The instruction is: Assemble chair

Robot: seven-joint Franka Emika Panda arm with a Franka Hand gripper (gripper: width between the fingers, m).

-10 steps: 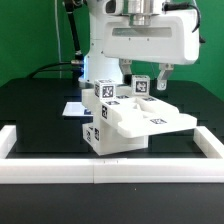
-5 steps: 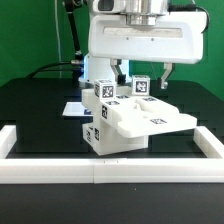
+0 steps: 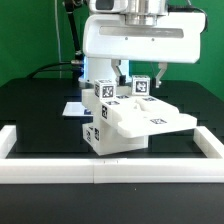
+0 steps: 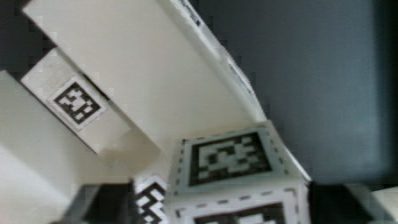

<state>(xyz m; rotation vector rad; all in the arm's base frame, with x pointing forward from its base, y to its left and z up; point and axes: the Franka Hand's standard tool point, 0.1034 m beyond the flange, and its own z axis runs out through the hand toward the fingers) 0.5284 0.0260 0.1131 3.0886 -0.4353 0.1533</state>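
The gripper (image 3: 144, 76) hangs from the large white robot arm (image 3: 135, 40), low over the back of a partly built white chair (image 3: 128, 122). One dark finger (image 3: 124, 74) and a second dark finger (image 3: 161, 76) reach down on either side of a small tagged cube (image 3: 142, 86) that stands at the rear of the assembly. The fingers are not yet pressing on that cube, only bracketing it, and the wrist view shows no finger clearly.

In the wrist view, a tagged block (image 4: 237, 157) fills the near field, with a long flat white part (image 4: 107, 70) bearing another tag running away behind it.

Just below and in front of the fingers, the chair's flat slab (image 3: 150, 118) already sits on top of a stack of blocky pieces, with a tagged post (image 3: 103, 90) rising beside the cube. So several parts appear joined, and the structure stands on its own on the black table (image 3: 40, 110).

What remains looks like work at the rear uprights; the chair is not yet complete. Farther out, a white border rail (image 3: 110, 170) runs along the table's front edge.
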